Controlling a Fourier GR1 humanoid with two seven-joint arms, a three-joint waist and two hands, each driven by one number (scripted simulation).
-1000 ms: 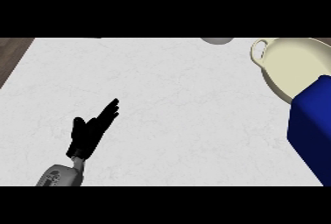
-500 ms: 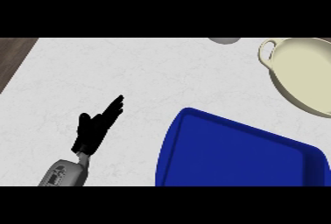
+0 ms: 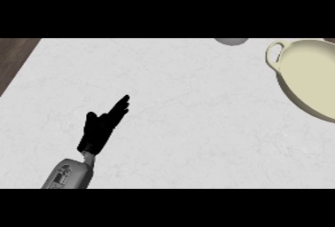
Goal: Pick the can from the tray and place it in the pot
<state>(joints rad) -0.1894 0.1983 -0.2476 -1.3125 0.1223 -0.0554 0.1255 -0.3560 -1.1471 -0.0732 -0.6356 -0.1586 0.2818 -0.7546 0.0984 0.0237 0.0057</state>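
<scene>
A white marbled counter (image 3: 183,115) is seen from steeply above, with a strip of dark wood (image 3: 13,57) showing past its left edge. The left hand (image 3: 101,128) is seen at the lower left, carried on a grey forearm (image 3: 68,174) that enters from the lower edge; its fingers are held straight and close together, pointing up and to the right, and nothing is held in it. The hand is shown over bare counter, well apart from everything else. At the upper right a cream pot (image 3: 311,75) is partly cut off by the right edge; its looped handle (image 3: 274,51) is turned to the left, and as much of its inside as can be seen is plain. Just beyond the pot's handle, at the counter's far edge, a small grey rounded shape (image 3: 231,41) is cut by the top of the view; what it is cannot be told. Neither the can nor the tray is shown in the view, and the right hand is not shown either.
</scene>
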